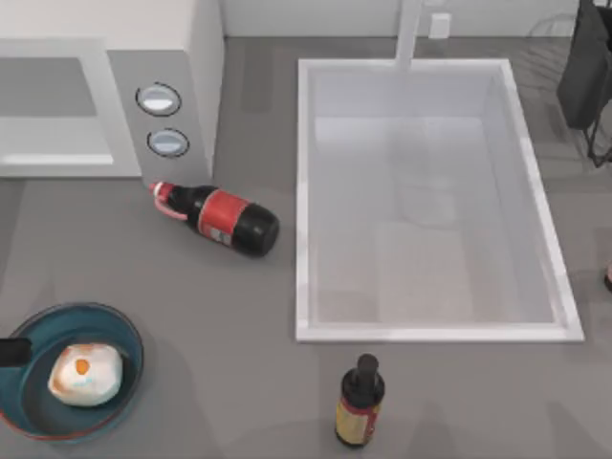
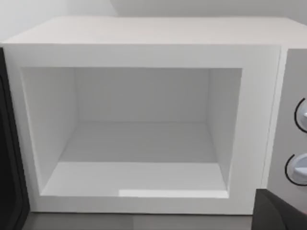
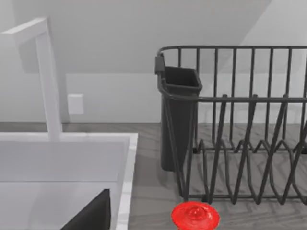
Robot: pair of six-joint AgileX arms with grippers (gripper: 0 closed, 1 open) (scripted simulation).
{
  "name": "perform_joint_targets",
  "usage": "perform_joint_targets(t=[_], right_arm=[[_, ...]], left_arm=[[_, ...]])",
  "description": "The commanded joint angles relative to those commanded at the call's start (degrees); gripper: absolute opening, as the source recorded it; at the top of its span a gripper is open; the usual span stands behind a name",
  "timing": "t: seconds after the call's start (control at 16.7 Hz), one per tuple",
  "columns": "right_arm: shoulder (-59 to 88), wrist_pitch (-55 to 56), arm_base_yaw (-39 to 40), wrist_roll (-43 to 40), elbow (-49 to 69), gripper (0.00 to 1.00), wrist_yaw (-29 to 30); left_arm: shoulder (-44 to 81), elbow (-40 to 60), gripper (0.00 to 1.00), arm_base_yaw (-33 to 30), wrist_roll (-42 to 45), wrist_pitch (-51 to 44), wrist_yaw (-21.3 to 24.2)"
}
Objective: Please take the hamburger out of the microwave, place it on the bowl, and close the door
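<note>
Burger (image 1: pixel 86 373) down in bowl (image 1: pixel 29 406) near left, soft, light, done with; microwave (image 2: pixel 144 48) far left empty, door (image 2: pixel 7 143) open, stiff, best pushed at outer edge; grippers' spread untellable.
</note>
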Motion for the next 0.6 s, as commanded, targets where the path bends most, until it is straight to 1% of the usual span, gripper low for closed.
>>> perform_joint_targets(t=[0.48,0.6], right_arm=[[0.0,0.0,0.0,0.0,0.0,1.0,0.0],[0.0,0.0,0.0,0.0,0.0,1.0,0.0]], left_arm=[[0.0,0.0,0.0,-0.2,0.0,0.0,-0.2],[-0.2,-0.5,0.0,-2.4,0.0,0.3,-2.4]])
